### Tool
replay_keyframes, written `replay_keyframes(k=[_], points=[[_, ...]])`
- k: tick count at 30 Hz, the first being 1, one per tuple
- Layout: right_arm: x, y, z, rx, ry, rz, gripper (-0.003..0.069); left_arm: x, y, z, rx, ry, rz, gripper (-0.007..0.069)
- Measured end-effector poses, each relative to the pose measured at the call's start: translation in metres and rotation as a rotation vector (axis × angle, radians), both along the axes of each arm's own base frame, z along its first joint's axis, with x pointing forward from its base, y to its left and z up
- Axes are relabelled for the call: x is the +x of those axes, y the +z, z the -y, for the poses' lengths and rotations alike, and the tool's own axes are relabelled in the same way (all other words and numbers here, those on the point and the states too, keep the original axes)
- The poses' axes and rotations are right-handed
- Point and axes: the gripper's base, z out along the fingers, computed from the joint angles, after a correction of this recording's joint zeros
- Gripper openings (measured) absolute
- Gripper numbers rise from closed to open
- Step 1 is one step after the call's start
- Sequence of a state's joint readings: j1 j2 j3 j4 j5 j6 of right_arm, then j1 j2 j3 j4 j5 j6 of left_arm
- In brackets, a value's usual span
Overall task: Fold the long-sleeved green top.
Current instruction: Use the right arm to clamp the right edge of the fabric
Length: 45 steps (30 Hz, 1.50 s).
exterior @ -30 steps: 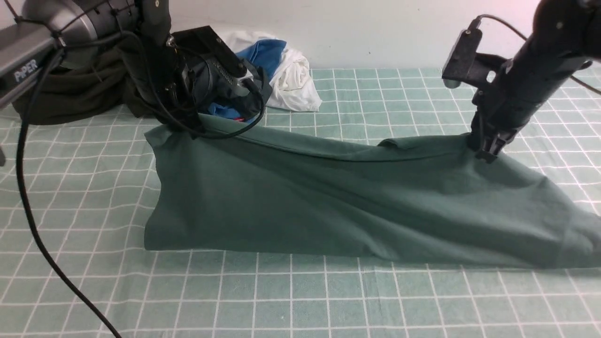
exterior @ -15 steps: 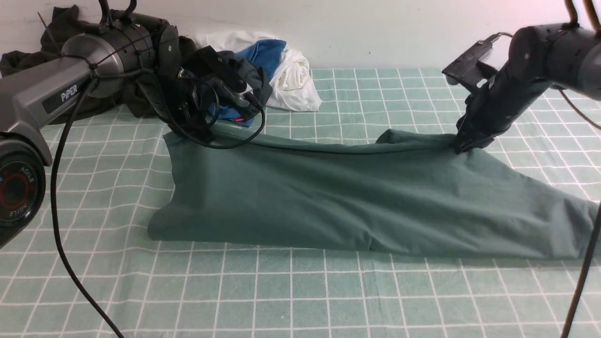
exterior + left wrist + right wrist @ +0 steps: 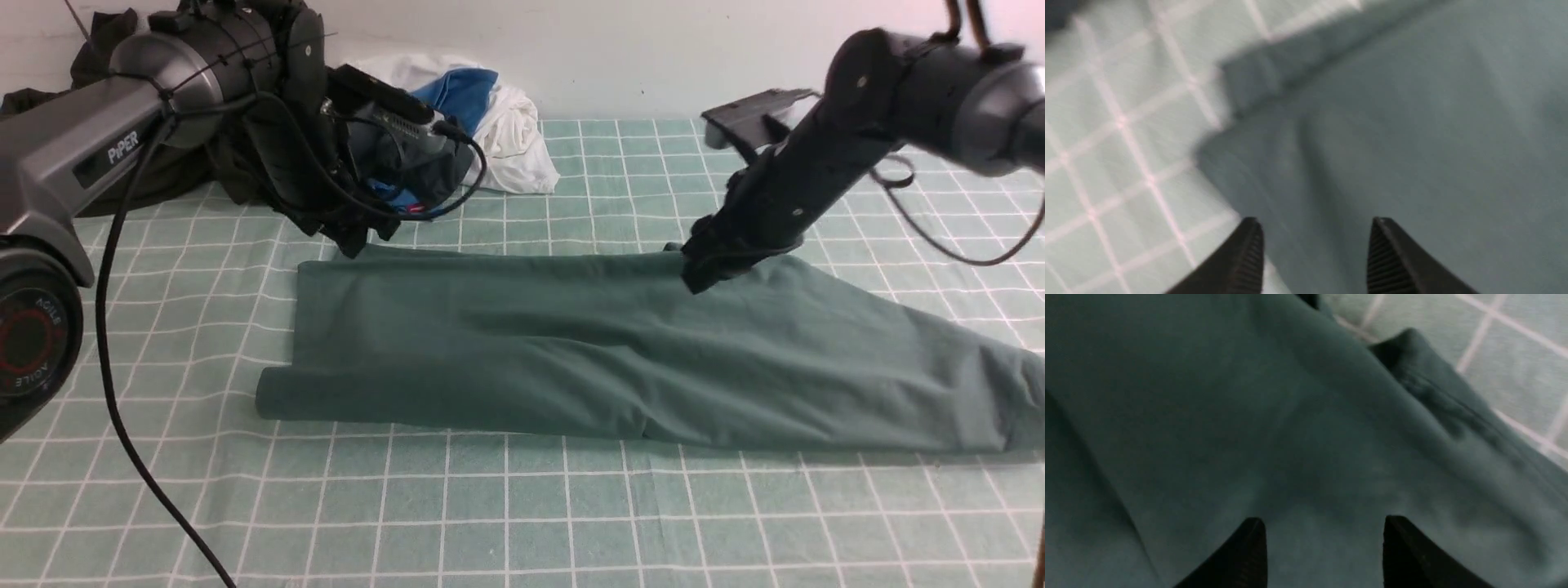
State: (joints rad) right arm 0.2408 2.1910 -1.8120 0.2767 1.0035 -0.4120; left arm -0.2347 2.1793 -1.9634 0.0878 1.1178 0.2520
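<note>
Green long-sleeved top lies flat; left pincer and right pincer gape.

Muted teal-green top on a pale green tablecloth checked with white lines.

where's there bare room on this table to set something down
Bare: the near strip of checked tablecloth in front of the green top, bar a cable at left; also the back patch between the white garment and the right gripper. Crowded: back left, where heaped clothes meet the left gripper.
</note>
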Motion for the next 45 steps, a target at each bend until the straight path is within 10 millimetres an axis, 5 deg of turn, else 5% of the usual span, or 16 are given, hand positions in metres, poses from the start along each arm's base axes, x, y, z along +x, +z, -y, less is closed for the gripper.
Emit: replay_keyframes(k=[3,7,13,19,23,28,31,32,37,45], points=[[0.01,-0.027,-0.004,-0.004,-0.041,0.017,0.0367,-0.01,-0.003,0.011,0.0,-0.024,-0.086,0.0183],[0.02,-0.034,0.01,-0.029,-0.155,0.049,0.0367,-0.013,-0.007,0.013,0.001,-0.043,-0.115,0.0057],[0.021,0.024,0.075,-0.152,-0.317,0.078,0.0367,-0.032,-0.049,0.009,0.025,-0.051,-0.272,-0.0003],[-0.015,0.092,0.122,-0.175,-0.383,0.042,0.0367,-0.051,-0.075,0.003,0.055,-0.059,-0.368,-0.0003],[-0.051,0.1,0.148,-0.145,-0.44,-0.01,0.0367,-0.051,-0.074,0.003,0.054,-0.059,-0.36,-0.0003],[-0.101,0.081,0.178,-0.123,-0.565,-0.046,0.0367,-0.052,-0.074,0.003,0.053,-0.059,-0.361,-0.0003],[-0.114,0.065,0.189,-0.126,-0.625,-0.073,0.0367,-0.052,-0.074,0.004,0.046,-0.059,-0.361,-0.0003],[-0.122,0.048,0.2,-0.137,-0.672,-0.104,0.0372,-0.052,-0.074,0.004,0.043,-0.059,-0.361,-0.0003],[-0.128,0.008,0.225,-0.155,-0.767,-0.172,0.0437,-0.052,-0.074,0.004,0.037,-0.064,-0.362,-0.0003],[-0.11,-0.039,0.236,-0.153,-0.791,-0.184,0.0499,-0.052,-0.074,0.004,0.036,-0.064,-0.362,-0.0003]])
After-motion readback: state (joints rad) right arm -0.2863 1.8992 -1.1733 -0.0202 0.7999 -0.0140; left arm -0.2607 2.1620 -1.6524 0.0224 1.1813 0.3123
